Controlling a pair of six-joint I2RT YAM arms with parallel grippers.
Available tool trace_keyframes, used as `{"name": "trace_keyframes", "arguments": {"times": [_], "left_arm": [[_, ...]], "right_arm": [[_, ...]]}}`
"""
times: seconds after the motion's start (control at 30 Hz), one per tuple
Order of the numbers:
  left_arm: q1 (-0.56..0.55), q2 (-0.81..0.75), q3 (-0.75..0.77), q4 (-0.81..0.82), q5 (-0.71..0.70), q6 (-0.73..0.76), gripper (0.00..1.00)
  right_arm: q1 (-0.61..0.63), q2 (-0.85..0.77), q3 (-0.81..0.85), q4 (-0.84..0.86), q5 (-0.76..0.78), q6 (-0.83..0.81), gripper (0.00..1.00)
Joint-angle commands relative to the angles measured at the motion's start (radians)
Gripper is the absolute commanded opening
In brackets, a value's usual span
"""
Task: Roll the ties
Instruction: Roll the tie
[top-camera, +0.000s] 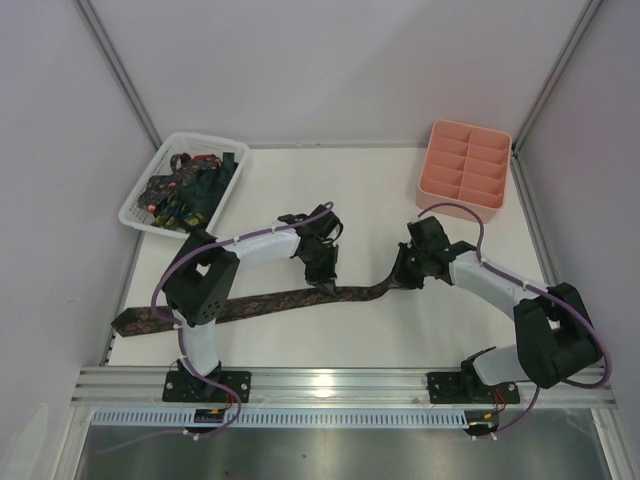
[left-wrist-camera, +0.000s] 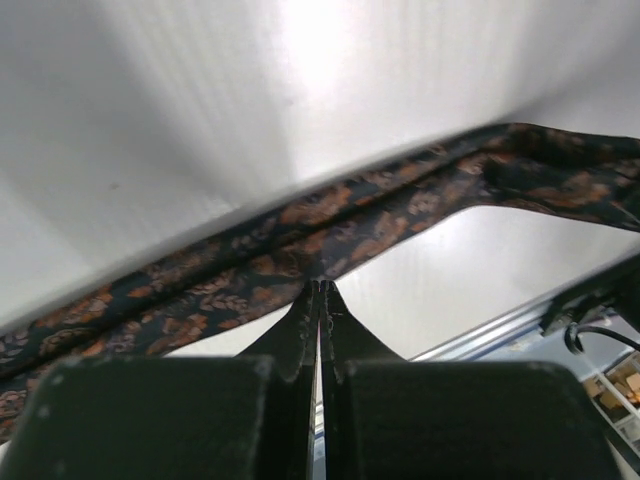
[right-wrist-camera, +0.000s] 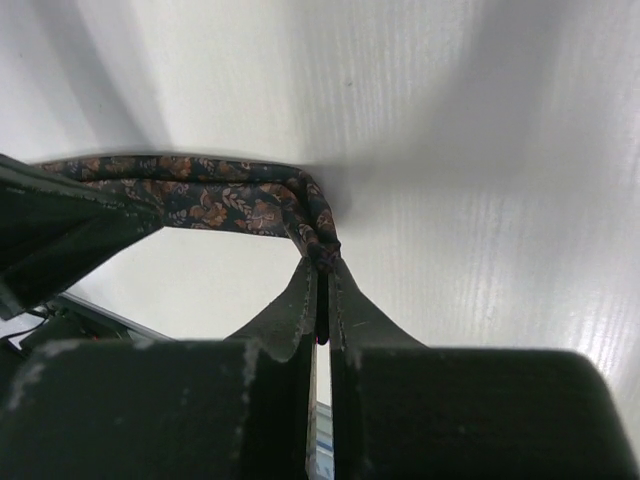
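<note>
Top view: a brown patterned tie (top-camera: 270, 302) runs lengthwise across the near half of the white table (top-camera: 350, 190), its wide pointed end at the table's left edge and its other end rising toward the right. The left gripper (top-camera: 327, 287) stands over the tie partway along its length. In the left wrist view its fingers (left-wrist-camera: 300, 330) are pressed together with no gap, and their tips meet the lower edge of the tie (left-wrist-camera: 300, 240). The fabric appears to be caught between them, though the close, blurred view leaves this uncertain. The right gripper (top-camera: 398, 280) holds the tie's right end. In the right wrist view its fingers (right-wrist-camera: 345, 310) are clamped on a folded bunch of the tie (right-wrist-camera: 215, 205), which stretches away to the left above the table surface. At the far left corner a white lattice basket (top-camera: 146, 178) contains further dark green ties (top-camera: 195, 195) in a loose heap. At the far right stands a pink compartment tray (top-camera: 472, 128), well apart from both grippers.
</note>
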Motion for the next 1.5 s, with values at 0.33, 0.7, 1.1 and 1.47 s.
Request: {"name": "trace_keyframes", "arguments": {"times": [0.33, 0.7, 1.1, 1.47], "left_arm": [[0.012, -0.033, -0.066, 0.03, -0.058, 0.03, 0.01], [0.027, -0.024, -0.102, 0.059, -0.061, 0.016, 0.0], [0.04, -0.026, -0.117, 0.07, -0.045, 0.002, 0.0], [0.049, -0.03, -0.126, 0.067, -0.04, 0.002, 0.0]], "right_arm": [[0.141, 0.081, 0.146, -0.033, 0.09, 0.044, 0.0], [0.238, 0.2, 0.263, -0.006, 0.07, 0.071, 0.0], [0.267, 0.311, 0.269, 0.064, 0.013, 0.06, 0.02], [0.261, 0.365, 0.224, 0.202, -0.099, 0.1, 0.12]]}}
